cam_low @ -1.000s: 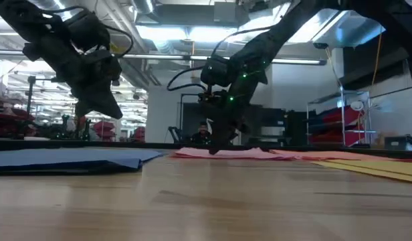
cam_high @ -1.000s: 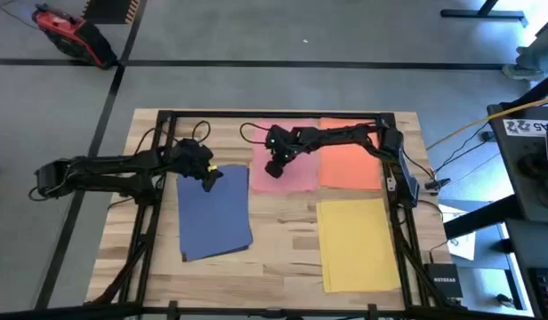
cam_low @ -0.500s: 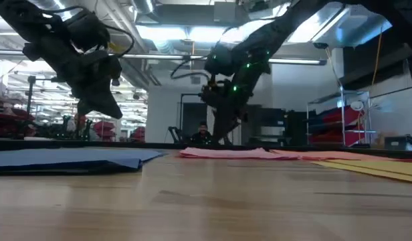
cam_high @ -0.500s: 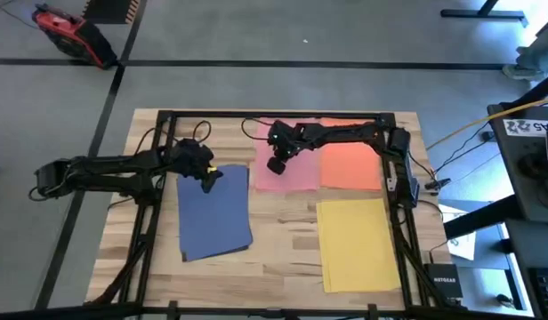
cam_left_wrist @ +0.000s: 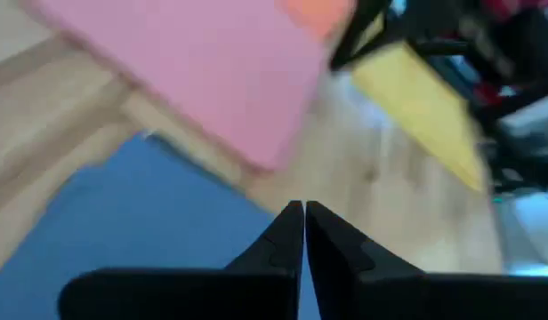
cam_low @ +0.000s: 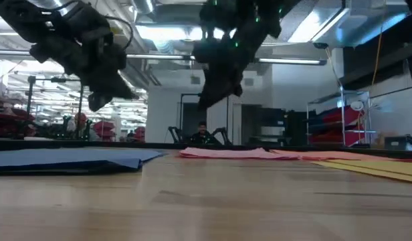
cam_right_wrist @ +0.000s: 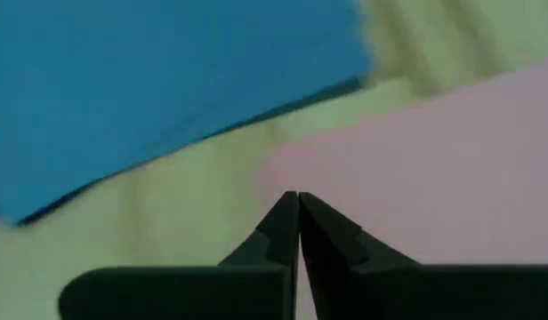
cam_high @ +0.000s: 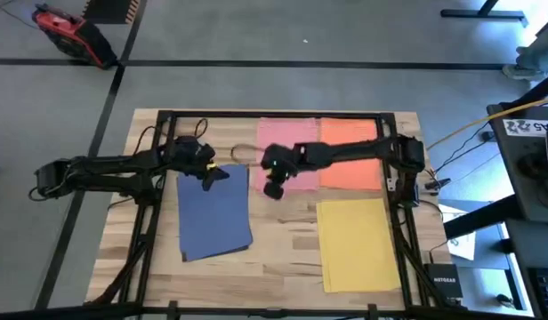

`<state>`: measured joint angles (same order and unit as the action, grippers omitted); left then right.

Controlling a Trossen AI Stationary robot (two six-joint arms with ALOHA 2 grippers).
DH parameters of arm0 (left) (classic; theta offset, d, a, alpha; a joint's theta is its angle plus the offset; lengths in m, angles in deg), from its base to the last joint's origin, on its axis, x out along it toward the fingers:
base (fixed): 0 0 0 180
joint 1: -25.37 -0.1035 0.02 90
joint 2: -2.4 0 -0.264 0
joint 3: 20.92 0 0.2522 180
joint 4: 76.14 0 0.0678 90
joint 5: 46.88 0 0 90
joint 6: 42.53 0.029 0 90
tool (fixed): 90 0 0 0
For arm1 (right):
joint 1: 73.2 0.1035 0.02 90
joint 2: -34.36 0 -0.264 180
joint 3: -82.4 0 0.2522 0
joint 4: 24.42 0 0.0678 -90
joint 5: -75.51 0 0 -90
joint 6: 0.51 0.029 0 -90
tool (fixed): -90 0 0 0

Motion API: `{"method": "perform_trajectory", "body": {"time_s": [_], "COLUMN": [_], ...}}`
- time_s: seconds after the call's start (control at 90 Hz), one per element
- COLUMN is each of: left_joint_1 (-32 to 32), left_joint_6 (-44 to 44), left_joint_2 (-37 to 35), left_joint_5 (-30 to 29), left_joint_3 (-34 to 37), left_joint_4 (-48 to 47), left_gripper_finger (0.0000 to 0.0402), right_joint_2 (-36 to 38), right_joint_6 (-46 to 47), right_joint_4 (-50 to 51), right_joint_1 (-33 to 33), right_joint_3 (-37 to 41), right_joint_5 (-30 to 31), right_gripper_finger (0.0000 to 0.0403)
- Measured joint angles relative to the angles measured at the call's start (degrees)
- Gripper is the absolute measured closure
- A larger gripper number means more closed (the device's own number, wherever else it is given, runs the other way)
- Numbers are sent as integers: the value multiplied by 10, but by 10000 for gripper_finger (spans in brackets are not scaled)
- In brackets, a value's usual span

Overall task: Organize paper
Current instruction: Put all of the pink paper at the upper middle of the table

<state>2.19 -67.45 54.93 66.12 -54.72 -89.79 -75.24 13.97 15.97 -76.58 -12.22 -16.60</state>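
Several coloured sheets of paper lie flat on the wooden table: a blue sheet (cam_high: 214, 215) at the left, a pink sheet (cam_high: 292, 156) and an orange-red sheet (cam_high: 350, 158) side by side at the far side, and a yellow sheet (cam_high: 358, 244) at the near right. My left gripper (cam_high: 216, 178) hangs shut over the blue sheet's far right corner (cam_left_wrist: 167, 204), clear of it in the low view (cam_low: 99, 100). My right gripper (cam_high: 274, 188) is shut above the pink sheet's near left corner (cam_right_wrist: 345, 169), raised well off the table (cam_low: 204, 100).
A black frame (cam_high: 274, 114) runs along the table's far edge and down both sides. Bare wood (cam_high: 283, 231) shows between the blue and yellow sheets. Cables (cam_high: 247, 151) loop near the pink sheet's far left corner.
My right gripper, which stood with shut fingers on the pink sheet, nudged that sheet a little toward the table's right edge. It then rose clear and came toward the near edge. The other sheets have stayed put.
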Motion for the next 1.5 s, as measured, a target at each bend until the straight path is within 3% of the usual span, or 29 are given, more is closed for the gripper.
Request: {"method": "perform_trajectory", "body": {"time_s": [0.178,0.367,0.522,0.778,0.911,1.078,1.5], "left_joint_1": [36,109,172,262,279,283,280], "left_joint_6": [27,3,-32,-99,-124,-132,-111], "left_joint_2": [0,0,0,2,2,13,70], "left_joint_5": [7,-82,-116,-232,-265,-286,-301], "left_joint_3": [0,0,-1,-1,-1,-1,-1], "left_joint_4": [-41,-59,-74,-93,-101,-102,-64], "left_gripper_finger": [402,402,402,402,402,402,402], "right_joint_2": [6,5,9,-21,-59,-87,-90], "right_joint_6": [8,13,29,46,63,65,70], "right_joint_4": [-5,-26,-108,-254,-347,-358,-332], "right_joint_1": [38,57,61,60,66,108,212], "right_joint_3": [0,0,47,71,68,57,55], "right_joint_5": [30,14,-5,-35,-83,-86,18], "right_gripper_finger": [403,403,403,403,403,403,403]}}
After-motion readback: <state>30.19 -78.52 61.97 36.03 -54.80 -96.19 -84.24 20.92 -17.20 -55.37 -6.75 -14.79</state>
